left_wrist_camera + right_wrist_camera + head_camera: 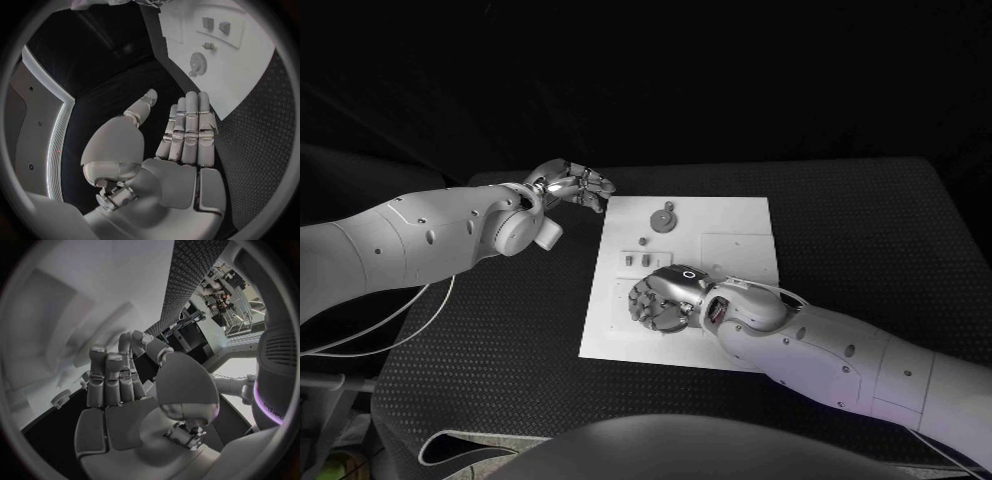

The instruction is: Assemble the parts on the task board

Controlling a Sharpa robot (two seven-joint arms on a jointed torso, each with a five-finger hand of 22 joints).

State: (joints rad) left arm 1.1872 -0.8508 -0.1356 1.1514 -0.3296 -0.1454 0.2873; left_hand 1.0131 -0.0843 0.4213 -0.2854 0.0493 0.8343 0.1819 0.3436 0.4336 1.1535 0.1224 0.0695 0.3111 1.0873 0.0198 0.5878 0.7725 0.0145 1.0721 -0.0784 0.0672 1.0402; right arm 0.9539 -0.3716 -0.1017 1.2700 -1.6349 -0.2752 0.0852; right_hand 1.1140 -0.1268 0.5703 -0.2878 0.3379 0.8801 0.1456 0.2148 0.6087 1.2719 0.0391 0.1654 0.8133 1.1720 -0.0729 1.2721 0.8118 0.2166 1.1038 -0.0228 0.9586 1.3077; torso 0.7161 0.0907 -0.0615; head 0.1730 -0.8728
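White task board (733,260), seemingly grey parts (664,218), black table (877,230)

This looks like a robotics lab or test room. A black table (877,230) with a textured mat stands in a dark space, and on it lies a white task board (733,225), a typical test fixture. In the right wrist view, equipment racks and cables (219,295) stand in the background.

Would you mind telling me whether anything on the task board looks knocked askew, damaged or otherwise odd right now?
Nothing stands out. The task board lies flat on the table, with the gear-like part and small parts resting on it. The left hand hovers off the board's corner, holding nothing; the right hand is over the board.
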